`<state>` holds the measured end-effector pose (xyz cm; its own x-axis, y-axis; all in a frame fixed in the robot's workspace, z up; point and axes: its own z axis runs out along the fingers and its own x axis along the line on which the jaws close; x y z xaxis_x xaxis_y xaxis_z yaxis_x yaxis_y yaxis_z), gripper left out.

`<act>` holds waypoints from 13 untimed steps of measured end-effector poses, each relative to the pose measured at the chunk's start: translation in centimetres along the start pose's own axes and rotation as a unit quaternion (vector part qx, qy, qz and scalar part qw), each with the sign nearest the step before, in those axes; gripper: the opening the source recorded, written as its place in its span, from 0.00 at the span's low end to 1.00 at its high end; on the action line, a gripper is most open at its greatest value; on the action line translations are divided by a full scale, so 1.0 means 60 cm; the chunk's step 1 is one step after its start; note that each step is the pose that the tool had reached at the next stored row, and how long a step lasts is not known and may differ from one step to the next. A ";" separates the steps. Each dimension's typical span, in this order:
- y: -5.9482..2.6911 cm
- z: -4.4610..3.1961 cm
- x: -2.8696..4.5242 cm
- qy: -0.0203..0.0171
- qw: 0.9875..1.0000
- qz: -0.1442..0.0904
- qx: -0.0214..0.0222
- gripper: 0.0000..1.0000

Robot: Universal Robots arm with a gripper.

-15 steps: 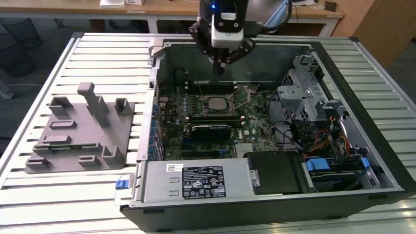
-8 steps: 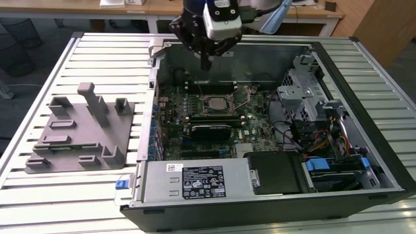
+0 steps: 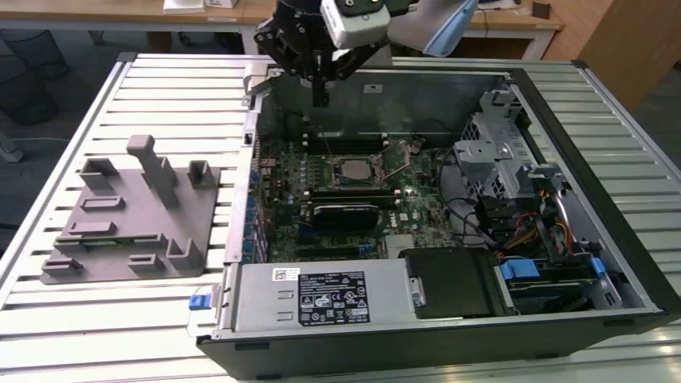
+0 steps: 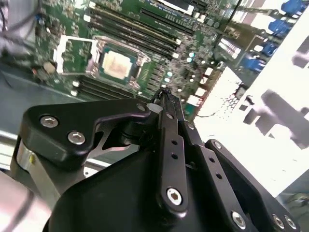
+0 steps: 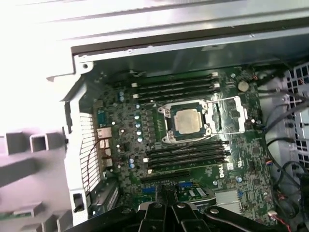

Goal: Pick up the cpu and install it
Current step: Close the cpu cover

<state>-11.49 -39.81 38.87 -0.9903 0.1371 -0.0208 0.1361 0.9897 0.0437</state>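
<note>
The cpu [image 3: 355, 169] is a small square chip with a pale metal top. It lies in the socket in the middle of the green motherboard [image 3: 410, 203], inside the open computer case. Both wrist views show the cpu [image 4: 117, 64] [image 5: 188, 121] seated in its socket frame, with the socket's metal retaining frame [image 5: 227, 116] swung open beside it. My gripper [image 3: 319, 100] hangs above the far part of the case, higher than the board and away from the cpu. Its black fingers [image 4: 164, 104] are pressed together with nothing between them.
A grey plastic tray with upright pegs [image 3: 127, 215] stands on the slatted table at the exterior view's left. Inside the case, a power supply [image 3: 319, 295] fills the near side. A drive cage [image 3: 500, 144] and cables occupy the exterior view's right. Memory slots flank the socket.
</note>
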 end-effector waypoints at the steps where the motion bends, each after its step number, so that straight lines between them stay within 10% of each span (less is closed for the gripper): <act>1: -0.001 -0.002 0.003 0.000 1.000 -0.007 0.000 0.11; 13: -0.003 -0.008 0.011 0.000 1.000 -0.031 -0.001 0.11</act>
<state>-12.20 -39.89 39.33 -0.9968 0.0762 -0.0245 0.0750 0.9962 0.0444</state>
